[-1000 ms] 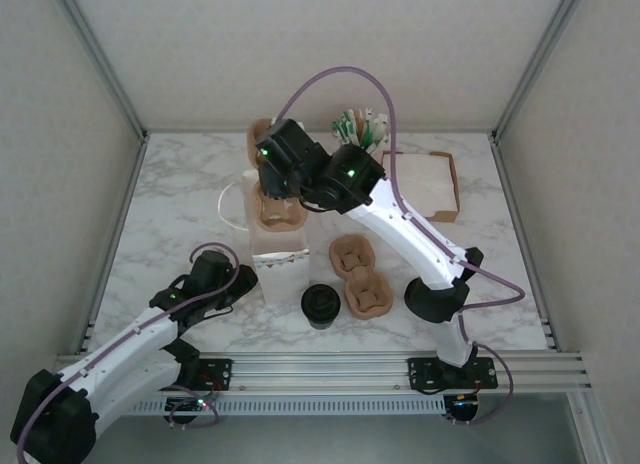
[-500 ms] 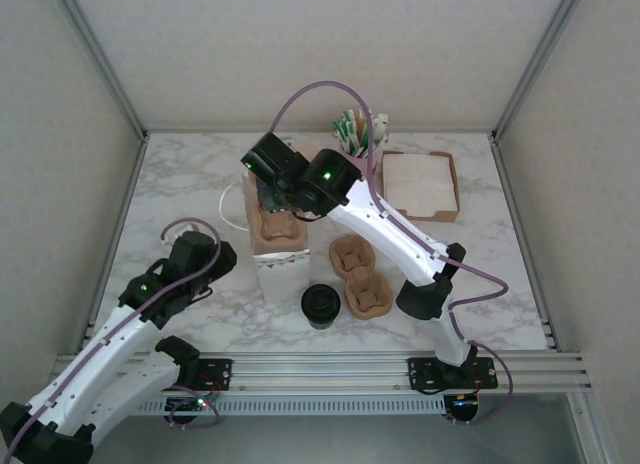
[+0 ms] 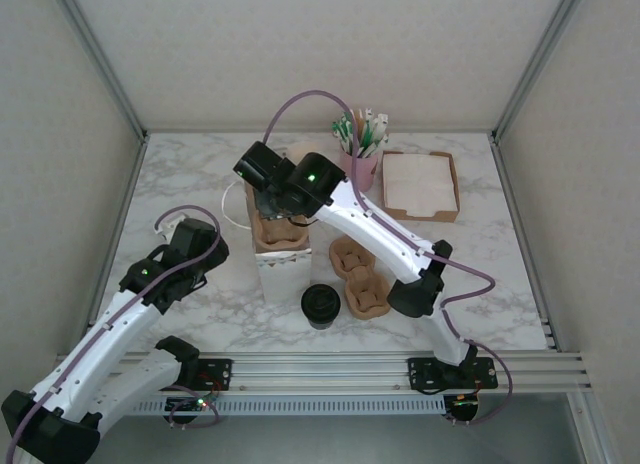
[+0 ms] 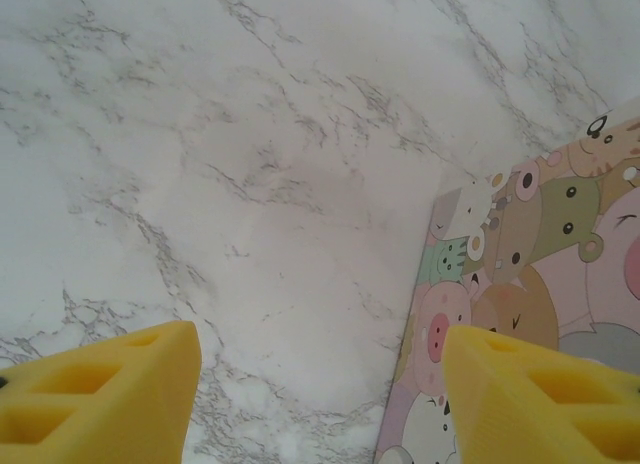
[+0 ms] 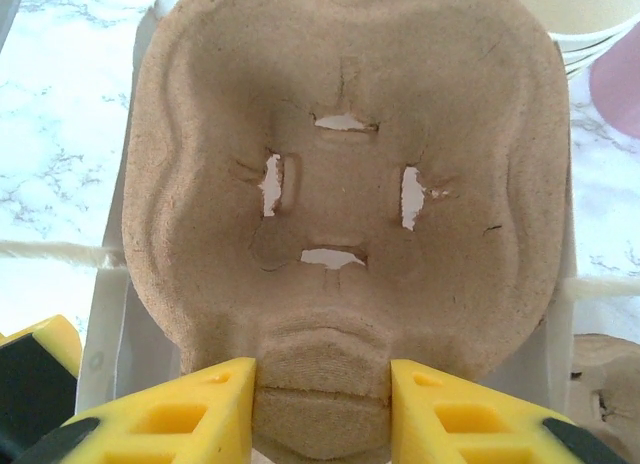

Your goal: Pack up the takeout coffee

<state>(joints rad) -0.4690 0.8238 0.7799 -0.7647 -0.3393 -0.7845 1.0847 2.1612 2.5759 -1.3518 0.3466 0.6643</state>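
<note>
A brown pulp cup carrier (image 5: 340, 214) is pinched at its middle ridge by my right gripper (image 5: 322, 404), which is shut on it. In the top view this carrier (image 3: 279, 227) hangs at the open mouth of the paper bag (image 3: 281, 271), with the right gripper (image 3: 268, 196) just above it. The bag's cartoon-animal side (image 4: 520, 274) shows at the right of the left wrist view. My left gripper (image 4: 320, 384) is open over bare marble beside the bag, its right finger close to the bag's wall. A coffee cup with a black lid (image 3: 320, 306) stands in front of the bag.
A second pulp carrier (image 3: 358, 277) lies right of the bag. A pink cup of stirrers and packets (image 3: 360, 149) and a brown napkin box (image 3: 421, 185) stand at the back. The bag's white rope handle (image 3: 232, 206) hangs to its left.
My right arm carried the carrier lower, at the bag's mouth. My left gripper drew back from the bag's front, moving left and farther along its side.
</note>
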